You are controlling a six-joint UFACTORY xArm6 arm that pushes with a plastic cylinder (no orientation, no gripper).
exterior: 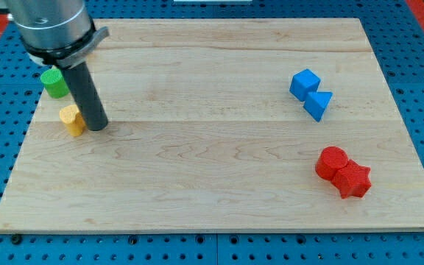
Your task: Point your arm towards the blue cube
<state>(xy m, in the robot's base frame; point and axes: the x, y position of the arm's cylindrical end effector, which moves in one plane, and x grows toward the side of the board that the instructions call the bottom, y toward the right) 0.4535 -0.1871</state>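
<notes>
The blue cube [304,83] sits on the wooden board [212,169] at the view's upper right. A blue triangular block [319,104] touches it just below and to the right. My tip [97,126] rests on the board at the view's left, right next to a yellow block [71,119], far to the left of the blue cube. The dark rod rises from the tip to the arm's grey body at the view's top left.
A green cylinder [53,83] stands at the board's left edge, partly behind the rod. A red cylinder [333,163] and a red star-shaped block [354,180] touch each other at the view's lower right. Blue pegboard surrounds the board.
</notes>
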